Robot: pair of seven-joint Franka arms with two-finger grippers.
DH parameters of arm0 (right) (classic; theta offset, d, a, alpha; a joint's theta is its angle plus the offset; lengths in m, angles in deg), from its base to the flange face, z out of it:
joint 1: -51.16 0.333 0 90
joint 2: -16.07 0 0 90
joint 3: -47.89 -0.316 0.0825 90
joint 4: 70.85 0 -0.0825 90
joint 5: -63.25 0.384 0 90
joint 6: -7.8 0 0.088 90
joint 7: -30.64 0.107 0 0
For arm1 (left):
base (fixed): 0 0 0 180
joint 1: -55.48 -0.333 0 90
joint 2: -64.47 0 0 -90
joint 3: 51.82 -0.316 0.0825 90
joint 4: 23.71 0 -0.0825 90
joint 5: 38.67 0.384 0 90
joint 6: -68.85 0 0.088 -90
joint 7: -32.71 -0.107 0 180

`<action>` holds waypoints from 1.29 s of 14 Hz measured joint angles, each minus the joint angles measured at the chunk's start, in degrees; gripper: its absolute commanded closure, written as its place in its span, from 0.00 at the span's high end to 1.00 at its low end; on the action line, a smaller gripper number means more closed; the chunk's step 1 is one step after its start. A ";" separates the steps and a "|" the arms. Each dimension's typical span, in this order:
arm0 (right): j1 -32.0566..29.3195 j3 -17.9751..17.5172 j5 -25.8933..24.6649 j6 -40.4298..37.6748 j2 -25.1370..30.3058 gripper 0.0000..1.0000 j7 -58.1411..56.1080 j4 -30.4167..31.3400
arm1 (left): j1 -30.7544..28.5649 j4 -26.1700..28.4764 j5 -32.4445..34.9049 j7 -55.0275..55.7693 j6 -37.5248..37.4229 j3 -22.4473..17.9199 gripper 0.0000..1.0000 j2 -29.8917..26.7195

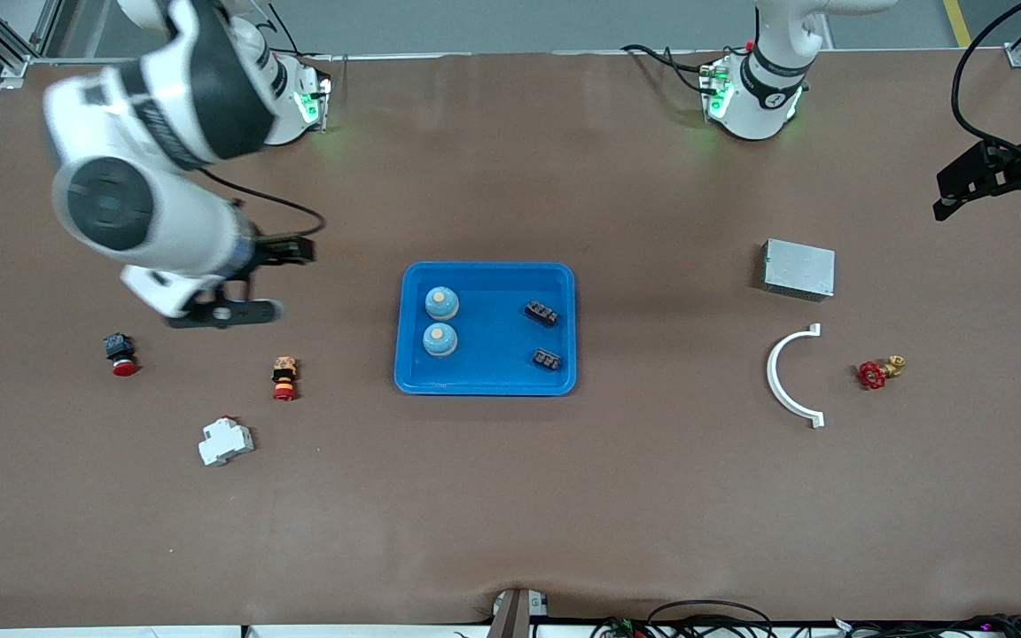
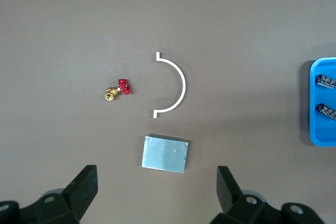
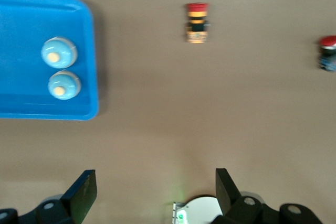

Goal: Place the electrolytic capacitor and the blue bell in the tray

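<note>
- Front view: you see the blue tray [image 1: 486, 329] in the middle of the brown tabletop [image 1: 510, 496]. Two blue bells [image 1: 441, 303] [image 1: 440, 339] stand inside it, toward the right arm's end, one nearer to the camera than the other.
- Two small dark capacitor parts [image 1: 541, 312] [image 1: 547, 359] lie in the same tray, toward the left arm's end.
- The right end effector [image 1: 240, 282] hangs over bare tabletop between its base and the small parts at the right arm's end; it holds nothing.
- Near it on the tabletop you find a red-capped black button [image 1: 120, 354], a red and orange button switch [image 1: 284, 377] and a white breaker [image 1: 225, 441].
- The left end effector [image 1: 989, 190] is up at the edge of the left arm's end, fingers spread, empty.
- Toward that end lie a grey metal box [image 1: 798, 268], a white curved bracket [image 1: 785, 376] and a red-handled brass valve [image 1: 879, 371].
- Left wrist view: the left end effector [image 2: 157, 190] is wide open with nothing between its fingers. Under it you see the grey metal box [image 2: 165, 153], the bracket [image 2: 176, 85], the valve [image 2: 118, 90] and a corner of the tray [image 2: 315, 137] with both dark parts [image 2: 325, 81] [image 2: 326, 111].
- Right wrist view: the right end effector [image 3: 156, 192] is also wide open and empty. You see the tray [image 3: 31, 111] with the two bells [image 3: 59, 53] [image 3: 64, 85], and the button switch [image 3: 197, 22] apart from the tray.
</note>
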 measured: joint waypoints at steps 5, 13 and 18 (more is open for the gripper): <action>-11.49 0.17 -0.43 -1.13 2.98 1.00 -10.36 -0.20 | -0.05 0.00 0.00 0.47 1.19 -0.03 1.00 0.47; -17.49 0.11 -0.37 9.73 3.06 1.00 -10.60 -2.95 | 0.04 -0.02 0.00 0.43 1.41 -0.01 1.00 2.21; -18.20 0.09 -0.36 8.38 3.89 1.00 -10.55 -3.13 | 0.55 0.05 0.00 0.37 1.34 0.37 1.00 2.07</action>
